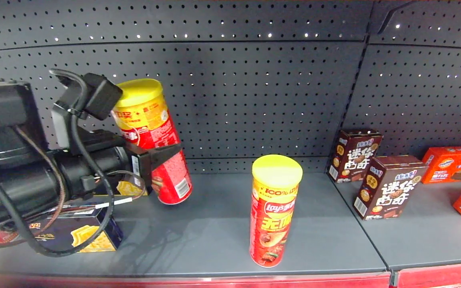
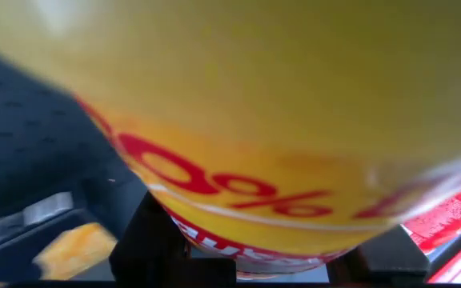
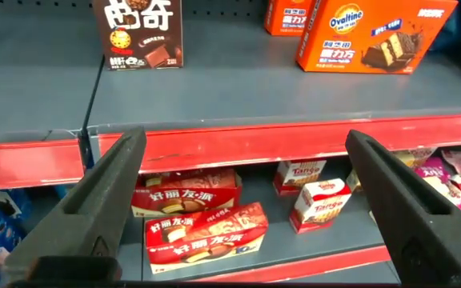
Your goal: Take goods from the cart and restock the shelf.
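In the head view, the left gripper (image 1: 162,160) clamped a tilted chip can (image 1: 150,132) close to the pegboard (image 1: 254,100). Whether its base touched the grey shelf (image 1: 214,224) was unclear. A second chip can (image 1: 272,212) stood upright near the front edge, with open shelf between the two. Brown boxes (image 1: 388,186) and orange boxes (image 1: 452,162) stood to the right, and a cracker box (image 1: 90,236) lay beneath the arm.

In the left wrist view, the fingers (image 2: 162,248) pressed against that can's sides.

In the right wrist view, the right gripper (image 3: 250,208) hung with its fingers spread wide and empty, facing the red shelf edge (image 3: 294,140) above the red boxes (image 3: 206,232).

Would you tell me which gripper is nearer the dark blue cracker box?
Left. The left gripper, holding a tilted chip can, is just above the cracker box; the right gripper, open, faces the orange boxes farther right.
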`<state>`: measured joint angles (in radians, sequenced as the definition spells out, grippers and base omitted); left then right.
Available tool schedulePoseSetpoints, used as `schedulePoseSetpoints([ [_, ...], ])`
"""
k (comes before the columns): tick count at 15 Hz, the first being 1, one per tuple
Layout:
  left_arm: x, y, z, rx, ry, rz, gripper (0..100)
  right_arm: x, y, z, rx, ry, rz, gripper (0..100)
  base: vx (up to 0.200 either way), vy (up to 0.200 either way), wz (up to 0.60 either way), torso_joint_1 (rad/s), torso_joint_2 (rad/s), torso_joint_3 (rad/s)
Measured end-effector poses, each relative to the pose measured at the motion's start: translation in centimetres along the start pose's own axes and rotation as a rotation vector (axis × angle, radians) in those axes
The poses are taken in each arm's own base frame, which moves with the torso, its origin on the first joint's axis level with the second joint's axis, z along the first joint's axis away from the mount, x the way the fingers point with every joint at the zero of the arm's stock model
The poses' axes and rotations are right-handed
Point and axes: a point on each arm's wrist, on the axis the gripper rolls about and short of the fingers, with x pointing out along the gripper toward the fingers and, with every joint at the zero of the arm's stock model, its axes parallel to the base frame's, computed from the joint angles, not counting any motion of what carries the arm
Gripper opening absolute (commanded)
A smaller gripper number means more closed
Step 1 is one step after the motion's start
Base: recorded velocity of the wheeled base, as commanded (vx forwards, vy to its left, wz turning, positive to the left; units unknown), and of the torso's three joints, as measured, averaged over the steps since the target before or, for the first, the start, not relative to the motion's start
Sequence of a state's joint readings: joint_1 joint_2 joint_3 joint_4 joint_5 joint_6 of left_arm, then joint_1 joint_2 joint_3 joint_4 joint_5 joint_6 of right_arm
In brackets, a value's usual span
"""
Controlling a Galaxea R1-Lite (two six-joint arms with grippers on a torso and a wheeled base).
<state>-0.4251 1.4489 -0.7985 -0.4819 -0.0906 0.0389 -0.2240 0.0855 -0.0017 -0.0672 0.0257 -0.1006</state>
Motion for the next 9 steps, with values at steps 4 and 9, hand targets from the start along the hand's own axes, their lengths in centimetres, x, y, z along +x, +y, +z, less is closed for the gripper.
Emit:
schedulePoseSetpoints([
  [4, 3.4, -1.3, -1.0, -0.048, 0.003, 0.001, 0, 0.0, 0.0, 0.0, 0.0, 0.001, 0.001, 100, 0.0, 0.0, 0.0, 0.0, 0.0, 0.0],
  [9, 6.8, -3.2, -2.9, -0.044, 0.074, 0.009, 0, 0.0, 0.0, 0.0, 0.0, 0.001, 0.0, 100, 0.0, 0.0, 0.0, 0.0, 0.0, 0.0],
])
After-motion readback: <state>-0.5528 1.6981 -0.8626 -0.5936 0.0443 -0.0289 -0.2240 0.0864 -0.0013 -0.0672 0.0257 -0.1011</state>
